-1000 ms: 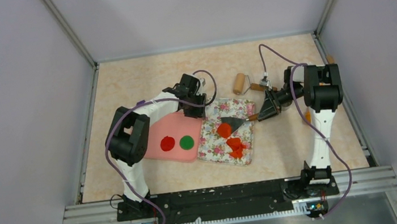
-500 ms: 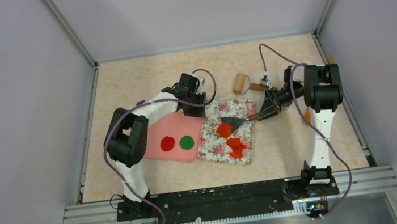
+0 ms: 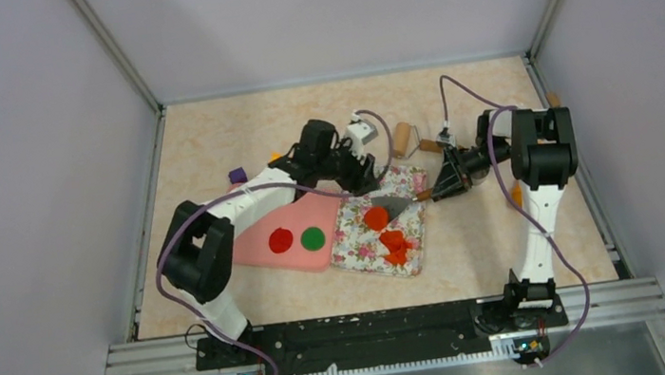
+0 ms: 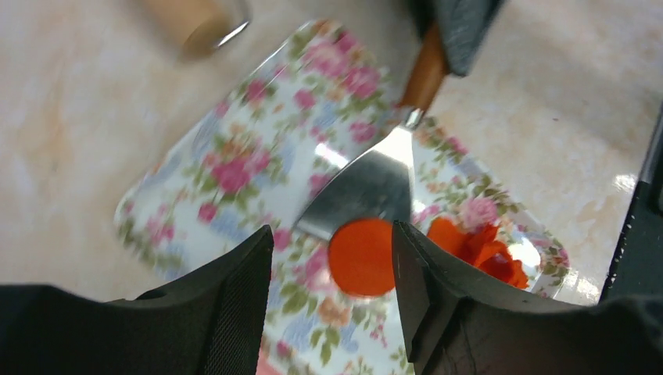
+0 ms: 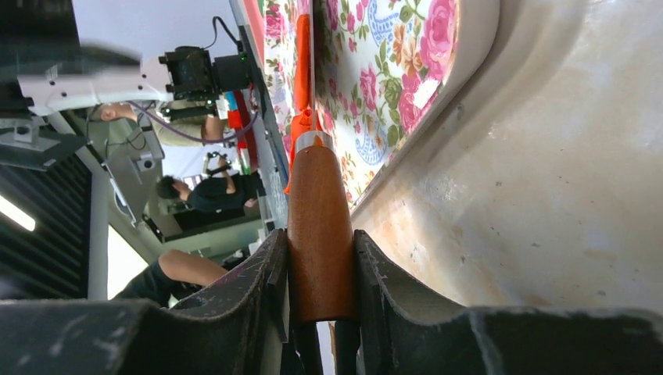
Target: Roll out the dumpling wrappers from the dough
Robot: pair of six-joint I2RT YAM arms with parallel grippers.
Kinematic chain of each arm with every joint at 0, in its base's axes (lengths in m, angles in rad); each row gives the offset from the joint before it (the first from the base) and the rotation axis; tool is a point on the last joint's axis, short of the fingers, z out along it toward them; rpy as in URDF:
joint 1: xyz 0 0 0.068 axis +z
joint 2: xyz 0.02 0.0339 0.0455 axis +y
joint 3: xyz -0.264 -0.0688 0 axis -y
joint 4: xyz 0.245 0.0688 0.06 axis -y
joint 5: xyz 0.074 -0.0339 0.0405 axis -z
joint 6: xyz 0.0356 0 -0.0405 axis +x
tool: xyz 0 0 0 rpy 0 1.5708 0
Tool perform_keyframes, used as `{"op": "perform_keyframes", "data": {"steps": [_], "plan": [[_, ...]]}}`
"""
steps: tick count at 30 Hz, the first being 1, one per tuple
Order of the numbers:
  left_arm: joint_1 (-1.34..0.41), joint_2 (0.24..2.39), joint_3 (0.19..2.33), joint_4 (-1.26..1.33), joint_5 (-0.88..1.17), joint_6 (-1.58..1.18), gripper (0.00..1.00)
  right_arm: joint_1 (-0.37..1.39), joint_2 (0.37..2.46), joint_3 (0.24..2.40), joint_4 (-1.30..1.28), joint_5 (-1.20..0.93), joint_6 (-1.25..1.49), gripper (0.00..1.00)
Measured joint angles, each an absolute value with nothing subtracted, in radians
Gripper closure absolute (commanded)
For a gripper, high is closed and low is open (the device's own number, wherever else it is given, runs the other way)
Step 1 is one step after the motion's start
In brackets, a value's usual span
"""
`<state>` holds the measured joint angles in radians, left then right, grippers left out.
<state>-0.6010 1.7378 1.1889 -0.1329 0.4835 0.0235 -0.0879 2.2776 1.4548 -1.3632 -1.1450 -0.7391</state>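
Note:
An orange-red dumpling wrapper (image 3: 375, 218) (image 4: 361, 256) lies on the floral tray (image 3: 355, 242) (image 4: 234, 172), its upper edge on the tip of a metal spatula blade (image 3: 390, 203) (image 4: 367, 187). My right gripper (image 3: 439, 189) (image 5: 320, 242) is shut on the spatula's wooden handle (image 5: 319, 219). My left gripper (image 3: 367, 175) (image 4: 330, 234) hovers part open behind the wrapper, which shows between its fingers. The ragged orange-red dough (image 3: 396, 245) (image 4: 477, 246) sits on the tray beside it. Red (image 3: 281, 240) and green (image 3: 313, 238) wrappers rest on the pink mat (image 3: 256, 221).
A wooden roller (image 3: 402, 137) (image 4: 195, 16) lies behind the tray, just right of my left gripper. A small purple piece (image 3: 236, 174) sits behind the mat. An orange stick (image 3: 515, 194) lies by the right arm. Walls close in on three sides.
My left arm has swung right from the mat's back edge to above the tray, and its jaws have widened. The right gripper and spatula have barely moved.

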Motion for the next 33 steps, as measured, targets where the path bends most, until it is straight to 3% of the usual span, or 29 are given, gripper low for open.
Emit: {"op": "perform_keyframes", "data": {"steps": [7, 16, 29, 32, 33], "plan": [[-0.780, 1.880, 1.316, 0.017, 0.597, 0.273, 0.41, -0.088, 2.257, 1.447, -1.302, -1.145, -0.623, 1.00], [-0.804, 2.058, 1.402, 0.025, 0.608, 0.392, 0.43, -0.088, 2.256, 1.447, -1.290, -1.147, -0.598, 1.00], [-0.838, 2.152, 1.505, -0.033, 0.587, 0.427, 0.57, -0.089, 2.255, 1.448, -1.296, -1.145, -0.609, 1.00], [-0.842, 2.153, 1.505, -0.051, 0.582, 0.430, 0.67, -0.089, 2.252, 1.448, -1.295, -1.140, -0.606, 1.00], [-0.846, 2.153, 1.506, -0.050, 0.576, 0.432, 0.72, -0.089, 2.251, 1.448, -1.298, -1.136, -0.606, 0.95]]}}
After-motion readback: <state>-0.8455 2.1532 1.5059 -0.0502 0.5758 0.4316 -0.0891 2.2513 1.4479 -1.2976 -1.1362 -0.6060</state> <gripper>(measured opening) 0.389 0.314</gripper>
